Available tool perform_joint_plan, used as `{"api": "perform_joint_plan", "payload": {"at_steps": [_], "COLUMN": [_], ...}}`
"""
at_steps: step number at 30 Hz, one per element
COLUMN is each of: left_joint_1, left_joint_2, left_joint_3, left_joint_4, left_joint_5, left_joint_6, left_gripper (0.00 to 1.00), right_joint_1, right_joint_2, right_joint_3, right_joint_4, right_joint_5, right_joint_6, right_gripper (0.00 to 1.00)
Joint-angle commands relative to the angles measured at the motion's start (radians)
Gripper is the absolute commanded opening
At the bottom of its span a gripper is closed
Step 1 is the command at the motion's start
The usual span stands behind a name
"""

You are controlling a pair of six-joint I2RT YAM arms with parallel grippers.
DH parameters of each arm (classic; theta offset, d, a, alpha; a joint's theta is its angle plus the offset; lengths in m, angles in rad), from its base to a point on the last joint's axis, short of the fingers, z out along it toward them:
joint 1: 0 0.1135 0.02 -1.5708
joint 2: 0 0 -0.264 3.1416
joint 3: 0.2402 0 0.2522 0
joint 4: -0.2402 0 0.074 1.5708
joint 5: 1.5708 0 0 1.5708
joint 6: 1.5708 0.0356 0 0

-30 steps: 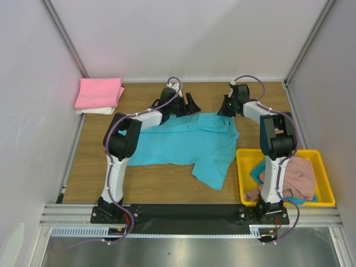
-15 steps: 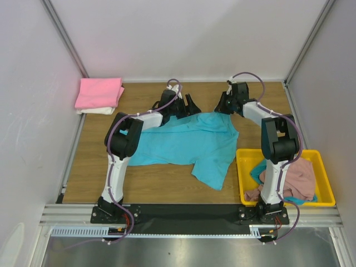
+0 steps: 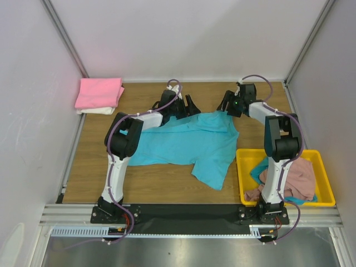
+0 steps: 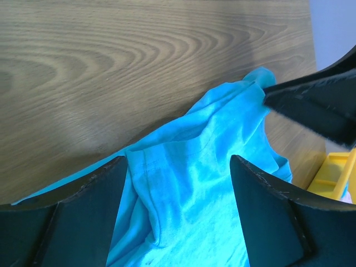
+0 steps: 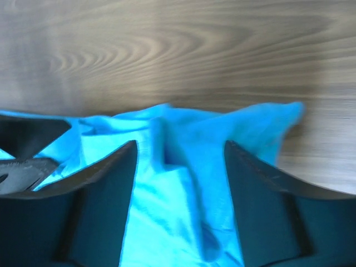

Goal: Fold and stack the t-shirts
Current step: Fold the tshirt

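Note:
A turquoise t-shirt lies spread and wrinkled on the wooden table, its far edge between both grippers. My left gripper hovers open over the shirt's far edge; in the left wrist view the cloth lies loose under the left gripper. My right gripper is open at the shirt's far right corner; in the right wrist view the right gripper straddles a fold of the shirt without pinching it. A folded pink t-shirt rests on a white one at the far left.
A yellow bin at the near right holds a crumpled dusty-pink garment and a bit of teal cloth. White walls enclose the table on three sides. The right gripper's finger shows in the left wrist view.
The right gripper has opened and let go of the shirt's far right corner, shifting slightly right. The cloth there has settled on the table. The left arm has not moved.

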Motion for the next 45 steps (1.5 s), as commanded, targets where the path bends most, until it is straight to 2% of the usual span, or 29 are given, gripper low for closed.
{"api": "perform_joint_plan", "payload": {"at_steps": [1, 6, 9, 19, 26, 32, 35, 42, 45], "left_joint_1": [0.001, 0.002, 0.005, 0.016, 0.018, 0.018, 0.018, 0.018, 0.018], "left_joint_2": [-0.048, -0.048, -0.052, -0.054, -0.055, -0.074, -0.092, -0.135, -0.155], "left_joint_3": [-0.009, -0.009, -0.015, -0.027, -0.021, -0.012, 0.009, 0.016, 0.011], "left_joint_4": [0.004, -0.009, -0.016, -0.036, -0.033, -0.019, -0.025, -0.044, -0.048], "left_joint_5": [-0.012, -0.023, -0.038, -0.086, -0.071, -0.04, -0.035, -0.049, -0.051], "left_joint_6": [0.036, 0.036, 0.036, 0.028, 0.043, 0.066, 0.089, 0.128, 0.142], "left_gripper": [0.8, 0.8, 0.8, 0.8, 0.8, 0.8, 0.8, 0.8, 0.81], "right_joint_1": [-0.031, -0.036, -0.039, -0.08, -0.086, -0.06, -0.037, 0.007, 0.012], "right_joint_2": [-0.016, 0.032, 0.05, 0.033, -0.014, -0.082, -0.068, -0.014, -0.014], "right_joint_3": [-0.019, 0.001, 0.016, -0.014, -0.022, -0.002, 0.03, 0.079, 0.082], "right_joint_4": [0.074, 0.05, 0.001, -0.027, 0.016, 0.11, 0.111, 0.055, 0.026], "right_joint_5": [-0.036, -0.01, 0.059, 0.173, 0.073, -0.115, -0.149, -0.105, -0.025], "right_joint_6": [0.042, 0.042, 0.056, 0.081, 0.069, 0.035, 0.003, -0.027, -0.039], "right_gripper": [0.71, 0.72, 0.72, 0.68, 0.68, 0.68, 0.69, 0.68, 0.68]}}
